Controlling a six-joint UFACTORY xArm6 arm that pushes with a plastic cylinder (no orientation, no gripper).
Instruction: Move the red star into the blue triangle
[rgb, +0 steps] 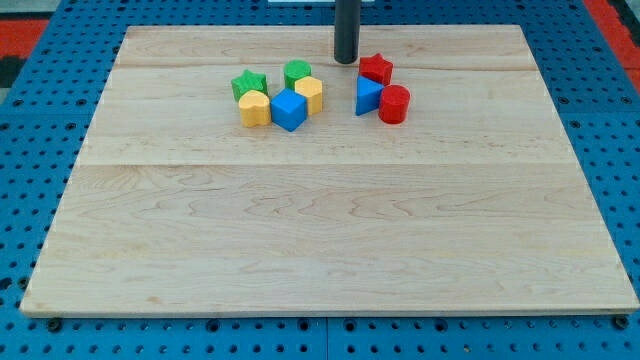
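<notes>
My tip (346, 60) is sitting just to the view's left of the red star (376, 68) — no claw here, nothing gripped. The star is already touching the blue triangle (367, 96) just below it on the desk (320, 240) — pushing downward looks right.

One camera looks down at an angle from beyond the wooden board's (330, 250) near edge (whole board fits).

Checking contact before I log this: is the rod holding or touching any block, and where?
Nothing is held. My tip stands just to the view's left of the red star, apparently not touching it; the star rests against the blue triangle.
</notes>
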